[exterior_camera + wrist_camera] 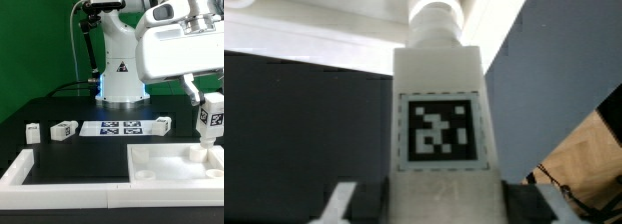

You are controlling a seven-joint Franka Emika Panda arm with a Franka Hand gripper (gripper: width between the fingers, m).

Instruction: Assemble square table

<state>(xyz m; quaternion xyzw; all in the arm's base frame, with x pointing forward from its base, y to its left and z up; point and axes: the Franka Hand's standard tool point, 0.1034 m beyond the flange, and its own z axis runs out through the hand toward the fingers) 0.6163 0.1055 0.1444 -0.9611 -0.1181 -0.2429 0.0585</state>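
Note:
The square white table top (150, 160) lies tray-like at the exterior view's front right, with raised rim and corner sockets. My gripper (210, 118) is shut on a white tagged leg (208, 125) and holds it over the top's right front corner, its lower end still above the socket there. In the wrist view the leg (441, 110) fills the middle, tag facing the camera, running down toward the white top (331, 38). Three more legs lie on the black table: two at the left (32, 131) (64, 128) and one beside the marker board (160, 123).
The marker board (112, 127) lies flat at the table's middle back. A long white border rail (20, 165) runs along the front left. The robot base (120, 75) stands behind the board.

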